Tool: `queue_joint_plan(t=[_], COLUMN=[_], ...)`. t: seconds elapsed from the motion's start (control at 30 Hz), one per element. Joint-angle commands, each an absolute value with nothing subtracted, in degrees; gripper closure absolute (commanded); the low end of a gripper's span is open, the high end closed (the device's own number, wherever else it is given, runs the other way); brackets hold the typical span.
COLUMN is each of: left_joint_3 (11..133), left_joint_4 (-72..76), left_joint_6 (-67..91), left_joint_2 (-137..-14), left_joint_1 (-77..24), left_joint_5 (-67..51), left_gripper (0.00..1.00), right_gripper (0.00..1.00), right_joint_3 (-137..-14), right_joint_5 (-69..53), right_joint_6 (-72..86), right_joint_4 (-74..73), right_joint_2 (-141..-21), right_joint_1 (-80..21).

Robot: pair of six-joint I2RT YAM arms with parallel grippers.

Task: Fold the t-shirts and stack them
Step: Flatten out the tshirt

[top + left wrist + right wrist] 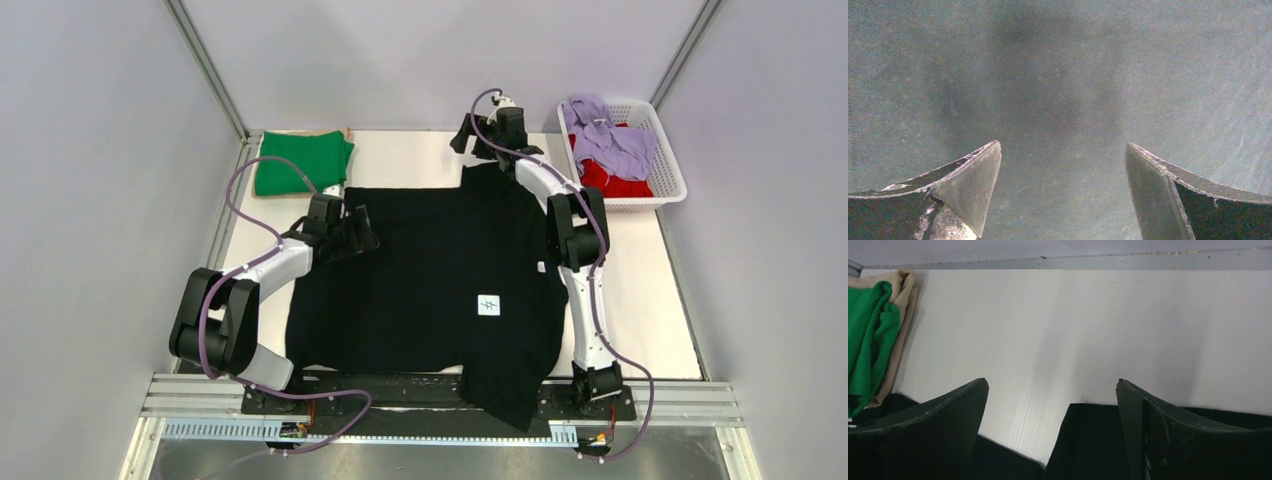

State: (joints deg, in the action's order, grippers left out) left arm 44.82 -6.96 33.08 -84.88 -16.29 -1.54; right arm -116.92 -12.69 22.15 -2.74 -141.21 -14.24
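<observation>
Top external view has a soft black t-shirt (420, 290) with a white square print spread flat across the middle of the flat white worktop (420, 160), with its near sleeve spilling over the edge at 6 o'clock. A folded bright green t-shirt (300, 162) lies at 10 o'clock on a beige cloth (909, 295). A white plastic lattice basket (650, 200) at 1 o'clock holds a crumpled lavender t-shirt (610, 140) over a red t-shirt (620, 182).

The left hand (355, 233) sits over the black shirt's 9 o'clock edge, fingers spread wide and holding nothing. The right hand (462, 138) hovers at the 12 o'clock edge, equally wide and empty, with bare worktop ahead of it and dark cloth just below.

This looks like the lead-in to the first fold. To do it well, each hand should settle on a true edge, slip one finger under the cloth and pinch both layers. The two should then lift in step so the panel does not skew. The overhang at 6 o'clock probably needs drawing back first.

The left wrist view shows only grey-black weave, so I cannot tell which part of the shirt lies beneath. Collar and far sleeve are hard to pick out, black on black; the white print and a small white label (488, 305) are the clear landmarks. The right arm covers the shirt's 3 o'clock side, and the rail hides where the hanging sleeve ends.
</observation>
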Motion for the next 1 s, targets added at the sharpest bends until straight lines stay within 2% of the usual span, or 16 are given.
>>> queue_joint_plan(t=[0.0, 0.07, 0.3, 0.5, 0.77, 0.97], left_joint_3=[46.8, 47.6, 48.3, 47.3, 45.8, 45.7], left_joint_4=[-6.6, -6.7, -6.7, -6.5, -6.7, -7.4], left_joint_6=[32.7, 32.9, 33.5, 34.3, 34.6, 34.4], left_joint_2=[-83.3, -83.6, -82.7, -82.0, -80.1, -79.5], left_joint_1=[-16.1, -16.1, -16.1, -16.1, -16.1, -16.0], left_joint_5=[-1.5, -2.9, -5.1, -5.6, -4.7, -3.6], left_gripper=[0.0, 0.0, 0.0, 0.0, 0.0, 0.0], right_gripper=[0.0, 0.0, 0.0, 0.0, 0.0, 0.0], right_joint_3=[-114.5, -112.2, -92.4, -79.9, -73.0, -66.4], right_joint_5=[-9.6, -8.3, -1.2, 0.0, 0.0, 4.9], right_joint_6=[15.3, 14.5, 19.1, 25.0, 28.4, 31.1], right_joint_4=[-3.1, -5.6, -5.9, -5.9, -6.0, -7.7], right_joint_2=[-132.0, -129.0, -116.9, -113.1, -112.9, -110.9], right_joint_1=[-14.8, -14.8, -14.4, -12.5, -10.4, -9.4])
